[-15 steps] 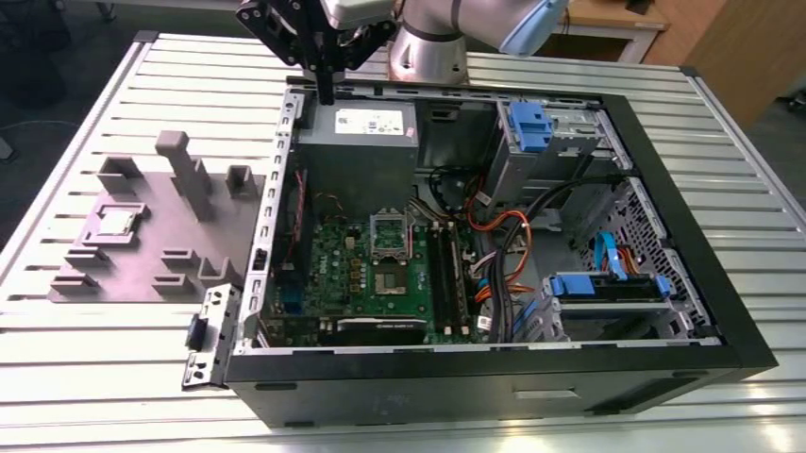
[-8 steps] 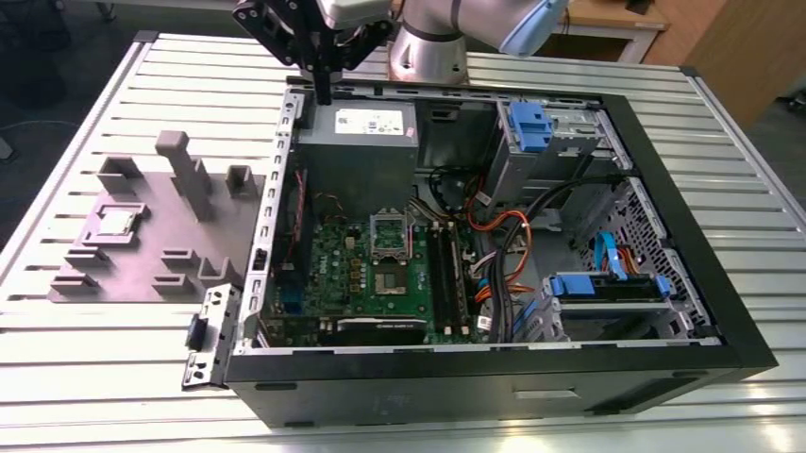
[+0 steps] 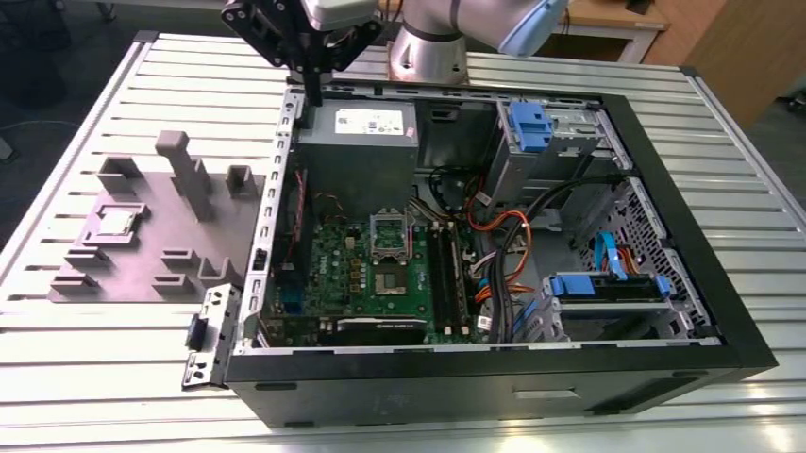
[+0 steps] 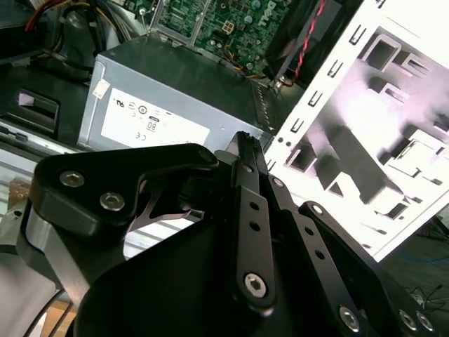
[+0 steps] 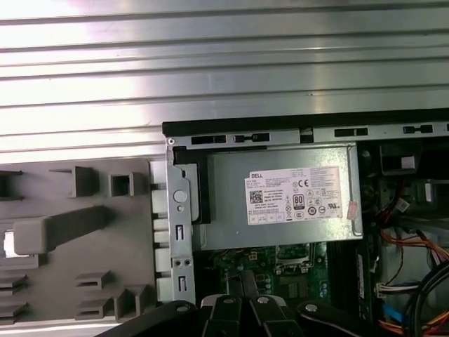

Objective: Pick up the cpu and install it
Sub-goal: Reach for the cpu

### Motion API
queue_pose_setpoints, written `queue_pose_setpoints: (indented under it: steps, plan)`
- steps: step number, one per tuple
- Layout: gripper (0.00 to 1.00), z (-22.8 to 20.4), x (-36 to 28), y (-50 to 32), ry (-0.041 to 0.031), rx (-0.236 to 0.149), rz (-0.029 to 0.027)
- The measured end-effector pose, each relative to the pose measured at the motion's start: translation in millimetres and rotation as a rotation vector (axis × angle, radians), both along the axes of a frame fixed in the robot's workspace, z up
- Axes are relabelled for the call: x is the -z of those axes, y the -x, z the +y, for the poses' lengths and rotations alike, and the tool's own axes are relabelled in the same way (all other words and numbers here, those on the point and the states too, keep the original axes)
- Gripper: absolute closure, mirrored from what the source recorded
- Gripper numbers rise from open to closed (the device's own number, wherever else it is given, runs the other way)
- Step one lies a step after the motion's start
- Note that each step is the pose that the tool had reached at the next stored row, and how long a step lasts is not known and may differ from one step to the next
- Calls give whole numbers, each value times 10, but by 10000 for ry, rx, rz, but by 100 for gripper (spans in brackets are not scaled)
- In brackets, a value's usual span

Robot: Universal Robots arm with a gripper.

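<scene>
On fixture point(image 3: 139, 272) by table point(image 3: 75, 363) edge, exterior view's left: cpu point(image 3: 117, 220), likely light, stiff, fragile; best gripped by opp. rims. Over case point(image 3: 441, 387) corner, pincer point(image 3: 310, 99) closed, empty.

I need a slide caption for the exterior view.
Black gripper above open black computer case; silver-grey square cpu on grey plastic fixture.
</scene>
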State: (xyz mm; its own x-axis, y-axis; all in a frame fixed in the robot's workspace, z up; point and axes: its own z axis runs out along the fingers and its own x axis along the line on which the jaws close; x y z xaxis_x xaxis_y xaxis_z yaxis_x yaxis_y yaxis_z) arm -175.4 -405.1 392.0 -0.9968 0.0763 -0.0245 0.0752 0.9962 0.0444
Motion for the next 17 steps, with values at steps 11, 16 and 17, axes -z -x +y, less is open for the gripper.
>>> queue_pose_setpoints:
  steps: [11, 16, 17]
  plan:
    - [89, -14, 7, 226, 1, -1, 1]
    - [89, -15, 9, 273, 0, -2, 0]
    - [89, -15, 9, 273, 0, -2, 0]
